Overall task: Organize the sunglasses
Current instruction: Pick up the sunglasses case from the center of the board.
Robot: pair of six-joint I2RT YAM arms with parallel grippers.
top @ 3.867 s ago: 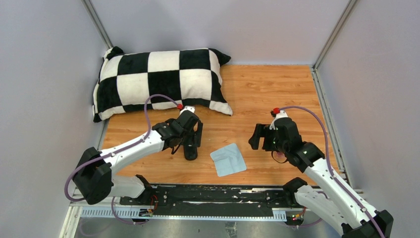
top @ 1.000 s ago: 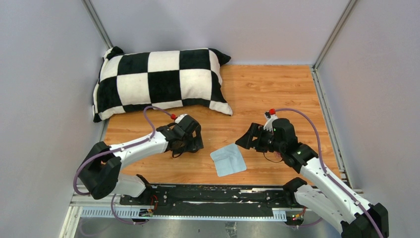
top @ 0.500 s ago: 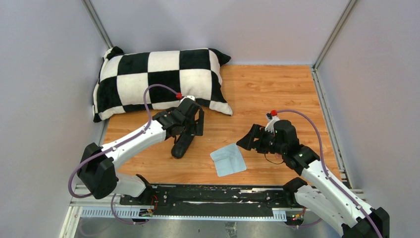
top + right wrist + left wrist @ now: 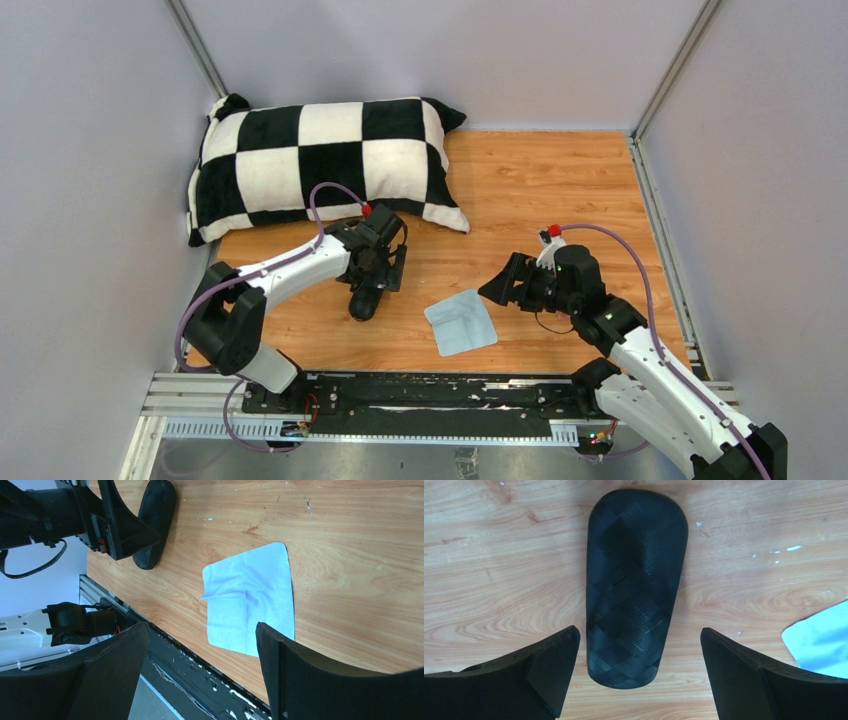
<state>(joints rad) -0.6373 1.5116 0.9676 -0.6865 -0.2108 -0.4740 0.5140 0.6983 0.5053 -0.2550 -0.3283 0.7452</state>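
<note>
The left gripper (image 4: 372, 278) (image 4: 639, 635) stands open over a black oblong case (image 4: 362, 303) (image 4: 636, 580) (image 4: 155, 520) with a woven-pattern surface; in the left wrist view one finger lies on each side of the case's near end, bare wood showing in both gaps, the gap narrower at 9 o'clock than at 3 o'clock; the case lies flat and shut on the wooden table (image 4: 540, 190), at about 8 o'clock from the table's middle in the top view.

The right gripper (image 4: 503, 287) (image 4: 202, 630) is spread wide too and holds nothing; in the top view it points toward 9 o'clock and sits at about 2 o'clock from a light blue square cloth (image 4: 461, 322) (image 4: 821, 642) (image 4: 250, 597); in the right wrist view one edge of the cloth shows between its two dark fingers; the fingers do not touch the table.

The cloth lies flat with a few soft creases, near the table's near edge at 6 o'clock, apart from the case, which is at its 9 o'clock; a corner of it shows at 4 o'clock in the left wrist view.

A black-and-white checked pillow (image 4: 320, 160) rests at 11 o'clock on the table, against the left wall.

The sunglasses show in no view; where they lie cannot be told.
</note>
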